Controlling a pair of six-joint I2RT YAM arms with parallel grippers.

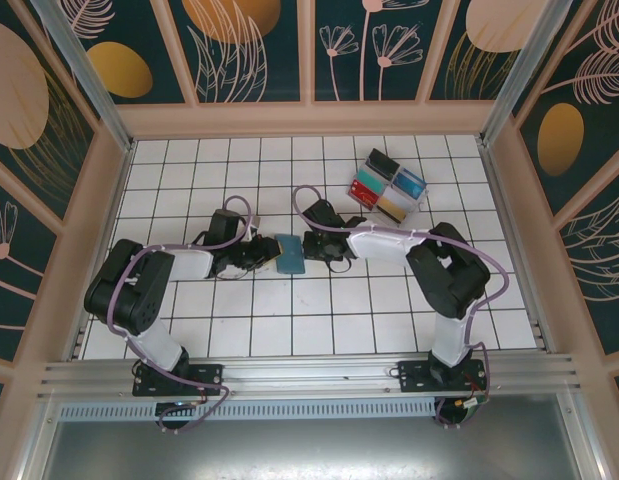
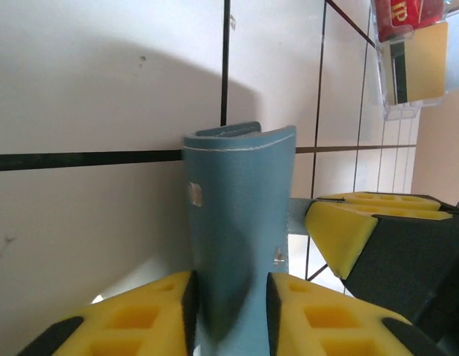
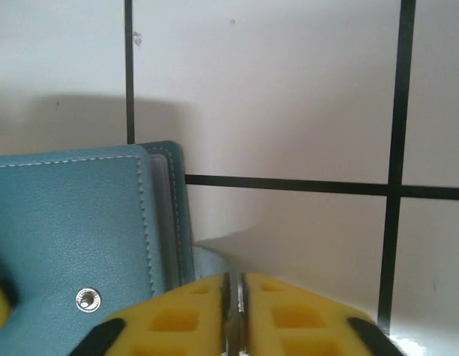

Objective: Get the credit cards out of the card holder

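Note:
The teal card holder [image 1: 289, 253] lies on the white tiles between my two grippers, folded, with a metal snap on its cover. My left gripper [image 1: 261, 255] is at its left end. In the left wrist view the jaws [image 2: 230, 285] stand apart, and the holder's blue face [image 2: 236, 200] fills the gap and runs behind the right pad. My right gripper [image 1: 311, 250] is at the holder's right edge. Its jaws [image 3: 233, 278] are nearly closed on a thin pale-blue flap coming off the holder [image 3: 66, 222]. Any credit cards in the holder are hidden.
A clear tray [image 1: 389, 187] holding coloured cards stands at the back right, and its corner [image 2: 407, 52] is in the left wrist view. Patterned walls enclose the tiled floor. An aluminium rail [image 1: 309, 372] runs along the near edge by the arm bases.

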